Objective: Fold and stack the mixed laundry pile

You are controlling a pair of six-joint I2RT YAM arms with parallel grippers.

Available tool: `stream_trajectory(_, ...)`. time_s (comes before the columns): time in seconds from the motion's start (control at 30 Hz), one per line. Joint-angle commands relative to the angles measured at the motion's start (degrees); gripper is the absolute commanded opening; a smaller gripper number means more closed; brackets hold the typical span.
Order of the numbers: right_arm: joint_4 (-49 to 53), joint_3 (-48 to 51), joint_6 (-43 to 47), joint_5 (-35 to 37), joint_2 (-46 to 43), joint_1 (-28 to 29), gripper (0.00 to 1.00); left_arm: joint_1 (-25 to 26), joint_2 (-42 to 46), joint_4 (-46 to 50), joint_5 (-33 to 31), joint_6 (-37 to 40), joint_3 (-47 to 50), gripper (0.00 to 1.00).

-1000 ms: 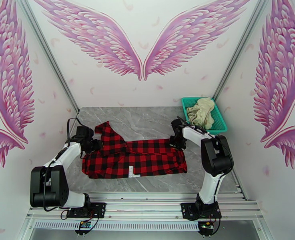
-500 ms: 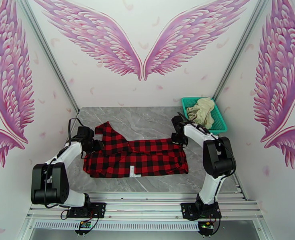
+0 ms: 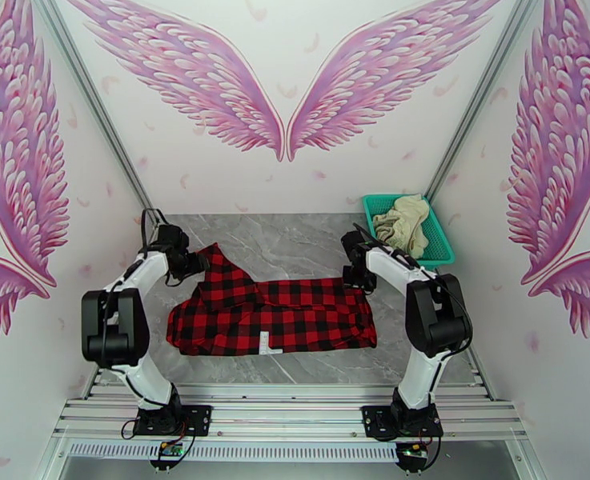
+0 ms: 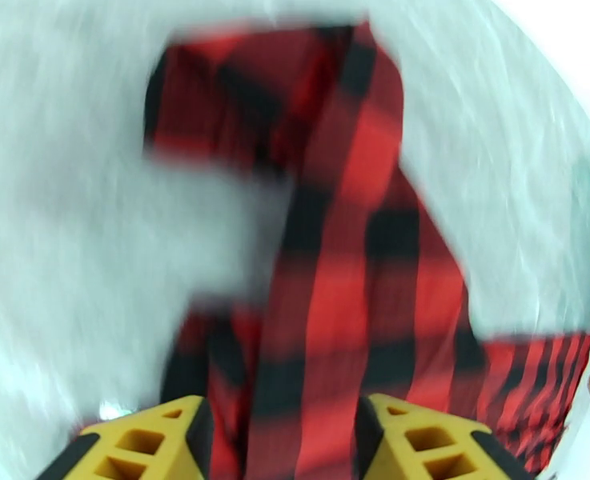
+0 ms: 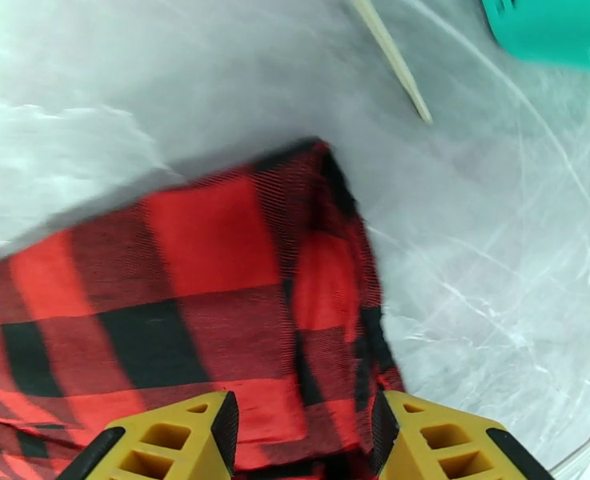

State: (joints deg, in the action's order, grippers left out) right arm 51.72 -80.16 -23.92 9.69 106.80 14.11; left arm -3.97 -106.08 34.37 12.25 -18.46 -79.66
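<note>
Bright even light; left wrist view blurred, perhaps motion.

We see the right gripper [image 5: 303, 442] with its yellow jaws standing apart over a corner of the red-and-black buffalo-check cloth shirt [image 5: 214, 298]. The shirt lies rumpled on the grey marbled worktop [image 5: 487, 258]. Beyond it we see a teal plastic basket's corner [image 5: 551, 30], with a slender cream strip [image 5: 391, 54] near it.

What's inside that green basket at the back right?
A crumpled cream cloth lies in the teal basket, heaped above its rim. Anything beneath the cloth is covered, so I cannot tell.
</note>
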Motion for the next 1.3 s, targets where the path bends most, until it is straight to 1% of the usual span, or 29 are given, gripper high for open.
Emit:
stream_trajectory(0.0, 1.5, -2.6, 0.4, 0.1, -2.7, 1.7, 0.52, -0.2, -8.3, 1.3, -1.7, -1.2, -9.9, 0.58)
stream_trajectory(0.07, 2.0, -2.7, 0.3, -0.1, -3.3, 2.1, 0.52, -0.4, -13.2, 4.6, -3.4, -2.1, -16.1, 0.6)
stream_trajectory(0.2, 1.8, -0.7, 0.2, 0.1, -5.8, 2.3, 0.52, 0.0, -20.7, 7.3, -1.0, -5.7, -25.4, 0.65)
stream_trajectory(0.3, 2.0, 0.8, 0.3, 0.6, -7.3, 2.3, 0.53, 0.6, -25.7, 10.6, -2.2, -8.6, -31.9, 0.66)
stream_trajectory(0.4, 2.3, 1.8, 0.2, 0.6, -8.4, 2.3, 0.53, 0.6, -29.1, 10.7, -2.5, -12.7, -34.9, 0.67)
stream_trajectory(0.47, 2.3, 2.4, 0.3, 0.7, -9.1, 2.3, 0.53, 0.7, -30.9, 8.9, -0.3, -15.2, -35.8, 0.66)
stream_trajectory(0.57, 2.4, 2.7, 0.3, 0.5, -9.8, 2.2, 0.53, 1.1, -33.7, 6.4, 3.3, -17.6, -37.6, 0.58)
stream_trajectory(0.6, 2.5, 2.7, 0.3, 0.4, -9.9, 2.3, 0.53, 1.3, -34.5, 5.7, 4.1, -18.3, -38.2, 0.53)
stream_trajectory(0.63, 2.5, 2.7, 0.2, 0.3, -10.0, 2.3, 0.53, 1.4, -34.9, 4.9, 4.9, -18.5, -38.5, 0.46)
stream_trajectory(0.7, 2.5, 2.6, 0.2, 0.2, -10.1, 2.2, 0.53, 1.7, -34.6, 2.6, 6.1, -18.7, -38.3, 0.22)
stream_trajectory(0.77, 3.0, 2.1, 0.2, 0.4, -10.3, 2.3, 0.53, 2.1, -32.2, 0.4, 6.6, -17.1, -37.1, 0.07)
stream_trajectory(0.8, 3.0, 1.9, 0.2, 0.5, -10.6, 2.3, 0.53, 2.4, -29.6, -2.1, 6.9, -15.6, -35.3, 0.02)
stream_trajectory(0.83, 2.9, 2.0, 0.1, 0.6, -11.0, 2.3, 0.54, 2.7, -27.1, -4.5, 7.6, -14.2, -33.4, 0.0)
stream_trajectory(0.9, 2.4, 2.4, 0.0, 0.6, -11.8, 2.2, 0.54, 3.4, -20.9, -9.8, 10.6, -11.2, -29.0, 0.0)
stream_trajectory(0.97, 1.9, 2.8, -0.5, 0.4, -12.2, 2.2, 0.54, 4.5, -15.3, -12.1, 14.5, -8.0, -25.8, 0.0)
stream_trajectory(1.07, 0.7, 3.8, -1.4, 0.0, -12.9, 2.1, 0.55, 7.1, -6.9, -10.0, 17.8, 0.2, -20.2, 0.0)
stream_trajectory(1.17, -0.6, 5.5, -2.2, -0.6, -13.6, 2.1, 0.55, 10.4, 2.9, -8.7, 20.1, 8.7, -10.1, 0.0)
stream_trajectory(1.27, -1.6, 7.4, -2.8, -1.0, -14.2, 2.1, 0.55, 15.0, 13.3, -7.7, 21.8, 15.9, 1.1, 0.0)
